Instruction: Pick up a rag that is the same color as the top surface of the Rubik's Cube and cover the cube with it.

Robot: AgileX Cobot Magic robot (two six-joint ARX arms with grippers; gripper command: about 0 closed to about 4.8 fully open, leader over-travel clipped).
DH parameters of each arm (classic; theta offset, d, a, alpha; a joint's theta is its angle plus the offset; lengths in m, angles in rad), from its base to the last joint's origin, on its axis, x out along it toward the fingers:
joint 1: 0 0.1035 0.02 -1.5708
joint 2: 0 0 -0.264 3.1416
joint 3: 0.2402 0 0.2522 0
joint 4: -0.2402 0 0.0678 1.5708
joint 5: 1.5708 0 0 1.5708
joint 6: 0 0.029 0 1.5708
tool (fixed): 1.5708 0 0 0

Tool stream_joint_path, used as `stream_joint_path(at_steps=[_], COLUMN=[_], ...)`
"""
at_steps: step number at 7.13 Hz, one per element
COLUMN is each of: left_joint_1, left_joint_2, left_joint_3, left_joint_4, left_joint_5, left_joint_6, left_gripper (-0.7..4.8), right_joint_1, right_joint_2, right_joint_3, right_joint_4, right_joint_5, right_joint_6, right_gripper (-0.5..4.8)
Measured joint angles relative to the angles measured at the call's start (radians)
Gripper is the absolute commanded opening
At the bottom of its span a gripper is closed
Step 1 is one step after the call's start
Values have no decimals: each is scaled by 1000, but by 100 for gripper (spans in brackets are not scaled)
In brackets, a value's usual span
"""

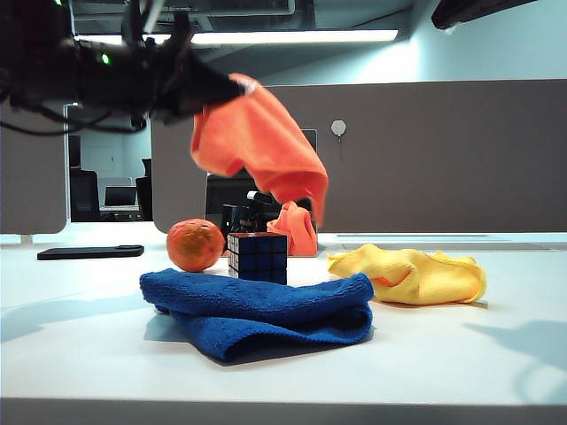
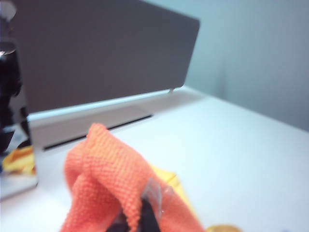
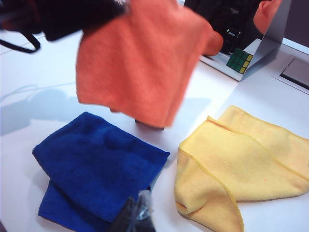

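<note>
- Rag (image 1: 257,146) hangs from our left gripper (image 1: 237,86), whose jaws are pinched shut on one corner of it.
- Directly below that gripper's draped cloth sits the Rubik's Cube (image 1: 258,257), uncovered on the table (image 1: 461,345).
- Beside the cube we see an orange ball (image 1: 195,244); a blue cloth (image 1: 266,310) lies in front, a yellow cloth (image 1: 412,274) off to the side.
- Our right gripper (image 3: 137,217) hovers over the blue cloth's edge; its jaws are shut on nothing.
</note>
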Motion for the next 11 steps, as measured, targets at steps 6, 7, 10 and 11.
stream_joint_path(at_steps=[6,7,10,11], left_joint_1=[5,5,-26,-36], left_joint_2=[200,224,239,239], left_joint_3=[4,22,148,169], left_joint_4=[-195,-229,-184,-269], left_joint_5=[-283,-283,-173,-224], left_joint_6=[21,6,-52,-51], left_gripper=[-6,-6,-6,-5], right_joint_1=[-1,-1,-1,-1], right_joint_2=[1,1,1,1], right_joint_3=[0,0,0,0], right_joint_4=[-4,-4,-4,-4], right_joint_5=[0,0,0,0], right_joint_6=[0,-1,-1,-1], right_gripper=[-5,-5,-5,-5])
